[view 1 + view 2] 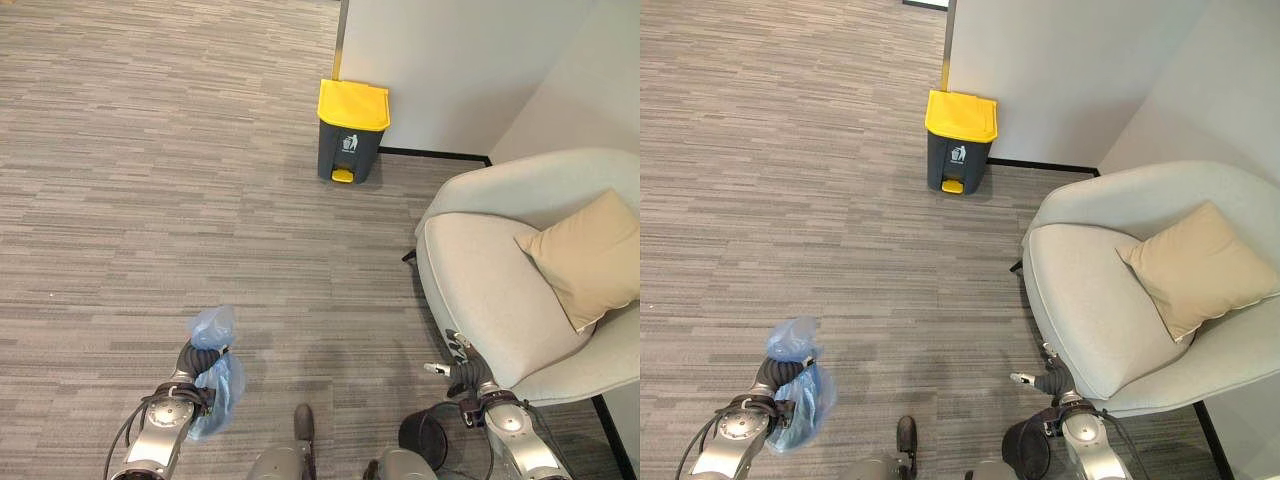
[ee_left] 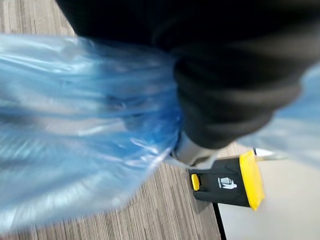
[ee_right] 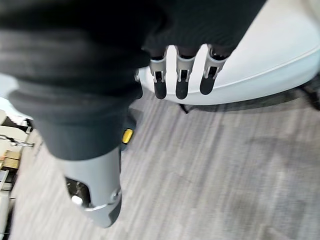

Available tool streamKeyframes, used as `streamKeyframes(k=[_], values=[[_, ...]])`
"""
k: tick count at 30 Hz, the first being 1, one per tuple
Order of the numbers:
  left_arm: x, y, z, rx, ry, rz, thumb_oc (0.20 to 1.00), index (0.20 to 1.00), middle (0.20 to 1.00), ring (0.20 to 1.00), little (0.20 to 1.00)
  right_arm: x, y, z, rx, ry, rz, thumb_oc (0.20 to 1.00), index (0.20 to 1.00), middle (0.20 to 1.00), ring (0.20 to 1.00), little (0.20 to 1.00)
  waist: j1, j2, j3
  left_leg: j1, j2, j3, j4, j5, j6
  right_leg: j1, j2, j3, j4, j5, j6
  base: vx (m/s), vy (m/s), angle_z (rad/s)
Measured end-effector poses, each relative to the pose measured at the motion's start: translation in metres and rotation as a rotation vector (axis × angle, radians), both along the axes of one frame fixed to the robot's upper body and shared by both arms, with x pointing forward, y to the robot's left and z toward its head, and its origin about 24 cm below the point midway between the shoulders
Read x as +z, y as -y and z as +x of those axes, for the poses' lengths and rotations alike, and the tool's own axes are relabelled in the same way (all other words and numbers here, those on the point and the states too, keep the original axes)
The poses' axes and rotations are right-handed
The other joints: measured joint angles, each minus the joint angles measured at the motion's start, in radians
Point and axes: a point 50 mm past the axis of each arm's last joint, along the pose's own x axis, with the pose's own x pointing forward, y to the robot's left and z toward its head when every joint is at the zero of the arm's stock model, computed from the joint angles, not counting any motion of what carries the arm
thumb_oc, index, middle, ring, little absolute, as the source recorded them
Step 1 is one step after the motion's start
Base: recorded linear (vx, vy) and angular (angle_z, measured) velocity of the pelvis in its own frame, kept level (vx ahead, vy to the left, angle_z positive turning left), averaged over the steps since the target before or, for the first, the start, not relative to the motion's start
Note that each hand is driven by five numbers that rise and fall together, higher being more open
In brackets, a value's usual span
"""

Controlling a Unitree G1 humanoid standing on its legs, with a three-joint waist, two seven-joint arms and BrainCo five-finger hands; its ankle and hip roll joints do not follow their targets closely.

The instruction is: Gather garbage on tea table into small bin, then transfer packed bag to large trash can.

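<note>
The left robot hand (image 1: pixel 197 358), at seven o'clock, has its fingers wrapped around the blue bag (image 1: pixel 214 385) for carrying toward the yellow-lidded trash can (image 1: pixel 351 131) at twelve, while the right robot hand (image 3: pixel 181 75) hangs relaxed and empty.

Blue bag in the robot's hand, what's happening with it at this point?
The robot stands on grey carpet holding a blue plastic bag in its left hand, the fingers hidden in the plastic. The bag hangs low at its left side. Ahead, against the wall, stands a dark trash can with a yellow lid, lid closed, well apart from the bag. The right hand hangs open and holds nothing, beside a pale armchair with a tan cushion. The bag has not yet reached the can.
</note>
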Motion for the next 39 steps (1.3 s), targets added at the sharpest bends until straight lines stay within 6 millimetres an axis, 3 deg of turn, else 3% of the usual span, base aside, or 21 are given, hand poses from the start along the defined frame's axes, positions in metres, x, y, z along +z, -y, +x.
streamKeyframes(k=[4, 5, 6, 10, 12, 14, 15, 16, 18, 21, 23, 25, 28, 29, 30, 33, 34, 35, 36, 38, 39], values=[[-0.009, -0.001, -0.014, 0.018, -0.046, -0.005, 0.200, 0.200, 0.200, 0.200, 0.200, -0.001, 0.001, 0.000, -0.002, -0.005, -0.003, 1.000, 1.000, 1.000, 1.000, 1.000, -0.003, 0.011, 0.007, 0.044, -0.003, 0.009, -0.021, -0.043, -0.001, -0.077, 0.008, -0.094, -0.254, 0.165, -0.005, 0.32, 0.038, -0.05], [-0.015, 0.001, -0.018, 0.035, -0.063, -0.021, 0.200, 0.200, 0.200, 0.200, 0.200, -0.002, 0.000, -0.002, 0.002, -0.009, -0.003, 1.000, 1.000, 1.000, 1.000, 1.000, -0.009, 0.011, 0.010, 0.054, -0.002, 0.058, 0.013, -0.117, -0.027, -0.094, 0.013, -0.110, -0.375, 0.271, 0.018, 0.52, -0.026, -0.07], [-0.017, 0.002, -0.018, 0.037, -0.068, -0.027, 0.200, 0.200, 0.200, 0.200, 0.200, -0.001, 0.001, -0.002, 0.003, -0.007, -0.008, 1.000, 1.000, 1.000, 1.000, 1.000, -0.008, 0.022, 0.018, 0.052, -0.008, 0.060, 0.036, -0.117, 0.001, -0.102, 0.006, -0.110, -0.382, 0.288, 0.035, 0.45, -0.063, -0.07], [-0.021, 0.008, -0.019, 0.046, -0.068, -0.057, 0.200, 0.200, 0.200, 0.200, 0.200, -0.006, -0.001, -0.006, 0.008, -0.032, -0.005, 1.000, 1.000, 1.000, 1.000, 1.000, -0.013, 0.027, 0.025, 0.096, -0.045, 0.039, 0.028, -0.127, 0.020, -0.167, -0.003, -0.165, -0.451, 0.371, 0.015, 0.33, -0.072, 0.25], [-0.022, 0.009, -0.022, 0.042, -0.075, -0.062, 0.200, 0.200, 0.200, 0.200, 0.200, -0.005, -0.001, -0.006, 0.010, -0.030, -0.005, 1.000, 1.000, 1.000, 1.000, 1.000, -0.017, 0.030, 0.027, 0.150, -0.063, -0.007, 0.008, -0.151, -0.011, -0.168, 0.010, -0.159, -0.402, 0.373, -0.006, 0.47, -0.167, 0.58], [-0.025, 0.014, -0.025, 0.034, -0.086, -0.071, 0.200, 0.200, 0.200, 0.200, 0.200, -0.010, 0.000, -0.011, 0.010, -0.054, -0.011, 1.000, 1.000, 1.000, 1.000, 1.000, -0.028, 0.043, 0.022, 0.190, -0.061, -0.074, 0.002, -0.201, -0.066, -0.160, 0.039, -0.164, -0.280, 0.347, -0.059, 0.45, -0.229, 0.83], [-0.028, 0.015, -0.030, 0.029, -0.104, -0.075, 0.200, 0.200, 0.200, 0.200, 0.200, -0.010, 0.001, -0.013, 0.010, -0.061, -0.015, 1.000, 1.000, 1.000, 1.000, 1.000, -0.023, 0.057, 0.010, 0.205, -0.042, -0.082, 0.004, -0.220, -0.074, -0.152, 0.076, -0.176, -0.260, 0.316, -0.111, 0.35, -0.241, 0.61], [-0.030, 0.013, -0.036, 0.036, -0.120, -0.074, 0.200, 0.200, 0.200, 0.200, 0.200, -0.009, 0.001, -0.010, 0.012, -0.051, -0.015, 1.000, 1.000, 1.000, 1.000, 1.000, -0.022, 0.063, 0.007, 0.221, -0.029, -0.078, 0.015, -0.220, -0.076, -0.130, 0.105, -0.208, -0.276, 0.304, -0.130, 0.34, -0.253, 0.42], [-0.033, 0.012, -0.039, 0.040, -0.140, -0.078, 0.200, 0.200, 0.200, 0.200, 0.200, -0.009, 0.005, -0.010, 0.002, -0.056, -0.022, 1.000, 1.000, 1.000, 1.000, 1.000, -0.023, 0.054, 0.003, 0.216, -0.024, -0.070, 0.126, -0.223, -0.080, -0.060, 0.123, -0.227, -0.333, 0.295, -0.207, 0.39, -0.260, 0.34], [-0.033, 0.014, -0.041, 0.035, -0.143, -0.084, 0.200, 0.200, 0.200, 0.200, 0.200, -0.008, 0.015, -0.010, -0.003, -0.062, -0.057, 1.000, 1.000, 1.000, 1.000, 1.000, -0.002, 0.043, -0.017, 0.066, 0.037, -0.013, 0.566, -0.236, -0.092, 0.074, 0.158, -0.184, -0.410, 0.262, -0.236, 0.24, -0.122, -0.19], [-0.031, 0.010, -0.040, 0.034, -0.135, -0.072, 0.200, 0.200, 0.200, 0.200, 0.200, -0.006, 0.015, -0.007, 0.000, -0.051, -0.060, 1.000, 1.000, 1.000, 1.000, 1.000, 0.004, 0.033, -0.030, 0.012, 0.087, -0.030, 0.588, -0.283, -0.133, 0.096, 0.183, -0.156, -0.417, 0.260, -0.242, 0.22, -0.056, -0.43], [-0.025, 0.007, -0.031, 0.029, -0.109, -0.063, 0.200, 0.200, 0.200, 0.200, 0.200, -0.003, 0.014, -0.002, 0.001, -0.034, -0.059, 1.000, 1.000, 1.000, 1.000, 1.000, -0.003, -0.001, -0.022, -0.059, 0.113, -0.046, 0.496, -0.287, -0.128, 0.116, 0.185, -0.113, -0.435, 0.248, -0.255, 0.22, -0.020, -0.33], [-0.019, 0.010, -0.021, 0.011, -0.074, -0.064, 0.200, 0.200, 0.200, 0.200, 0.200, 0.002, 0.013, 0.007, 0.003, -0.011, -0.060, 1.000, 1.000, 1.000, 1.000, 1.000, -0.006, -0.033, -0.002, -0.161, 0.117, -0.050, 0.316, -0.257, -0.128, 0.180, 0.174, -0.073, -0.477, 0.237, -0.237, 0.25, 0.026, -0.49], [-0.017, 0.010, -0.018, 0.009, -0.060, -0.062, 0.200, 0.200, 0.200, 0.200, 0.200, 0.002, 0.011, 0.007, 0.007, -0.013, -0.058, 1.000, 1.000, 1.000, 1.000, 1.000, -0.001, -0.034, 0.007, -0.220, 0.111, -0.053, 0.229, -0.175, -0.124, 0.237, 0.171, -0.074, -0.506, 0.220, -0.208, 0.34, 0.071, -0.40], [-0.017, 0.010, -0.018, 0.009, -0.061, -0.063, 0.200, 0.200, 0.200, 0.200, 0.200, 0.001, 0.011, 0.006, 0.004, -0.015, -0.057, 1.000, 1.000, 1.000, 1.000, 1.000, 0.002, -0.029, 0.009, -0.248, 0.106, -0.058, 0.195, -0.140, -0.130, 0.263, 0.173, -0.072, -0.523, 0.213, -0.197, 0.36, 0.096, -0.47], [-0.018, 0.016, -0.016, 0.007, -0.051, -0.084, 0.200, 0.200, 0.200, 0.200, 0.200, -0.008, 0.016, 0.000, -0.015, -0.058, -0.068, 1.000, 1.000, 1.000, 1.000, 1.000, 0.025, 0.005, 0.022, -0.288, 0.092, -0.078, 0.076, -0.048, -0.138, 0.349, 0.178, -0.040, -0.583, 0.189, -0.158, 0.24, 0.092, -0.53], [-0.024, 0.020, -0.025, 0.013, -0.073, -0.101, 0.200, 0.200, 0.200, 0.200, 0.200, -0.011, 0.020, -0.008, -0.021, -0.079, -0.080, 1.000, 1.000, 1.000, 1.000, 1.000, 0.036, 0.054, 0.011, -0.276, 0.097, -0.076, 0.095, -0.059, -0.136, 0.377, 0.193, -0.018, -0.583, 0.158, -0.129, 0.45, 0.227, -0.67], [-0.025, 0.021, -0.027, 0.016, -0.078, -0.104, 0.200, 0.200, 0.200, 0.200, 0.200, -0.012, 0.021, -0.011, -0.025, -0.087, -0.083, 1.000, 1.000, 1.000, 1.000, 1.000, 0.036, 0.064, 0.009, -0.260, 0.096, -0.087, 0.083, -0.034, -0.125, 0.391, 0.192, -0.012, -0.582, 0.137, -0.120, 0.44, 0.247, -0.48], [-0.024, 0.019, -0.027, 0.023, -0.077, -0.101, 0.200, 0.200, 0.200, 0.200, 0.200, -0.018, 0.018, -0.016, -0.029, -0.110, -0.073, 1.000, 1.000, 1.000, 1.000, 1.000, 0.035, 0.033, 0.012, -0.232, 0.073, -0.055, 0.083, -0.016, -0.123, 0.409, 0.150, 0.007, -0.562, 0.114, -0.107, 0.32, 0.193, -0.42], [-0.023, 0.019, -0.025, 0.007, -0.077, -0.098, 0.200, 0.200, 0.200, 0.200, 0.200, -0.017, 0.016, -0.016, -0.019, -0.106, -0.079, 1.000, 1.000, 1.000, 1.000, 1.000, 0.041, 0.019, 0.010, -0.149, 0.038, -0.030, 0.057, 0.001, -0.098, 0.382, 0.096, 0.007, -0.401, 0.095, -0.077, 0.32, 0.205, -0.60], [-0.021, 0.016, -0.024, 0.002, -0.073, -0.084, 0.200, 0.200, 0.200, 0.200, 0.200, -0.018, 0.015, -0.016, -0.017, -0.107, -0.074, 1.000, 1.000, 1.000, 1.000, 1.000, 0.044, 0.011, 0.005, -0.127, 0.032, -0.022, 0.060, 0.011, -0.083, 0.366, 0.077, 0.010, -0.332, 0.074, -0.037, 0.24, 0.176, -0.57]])
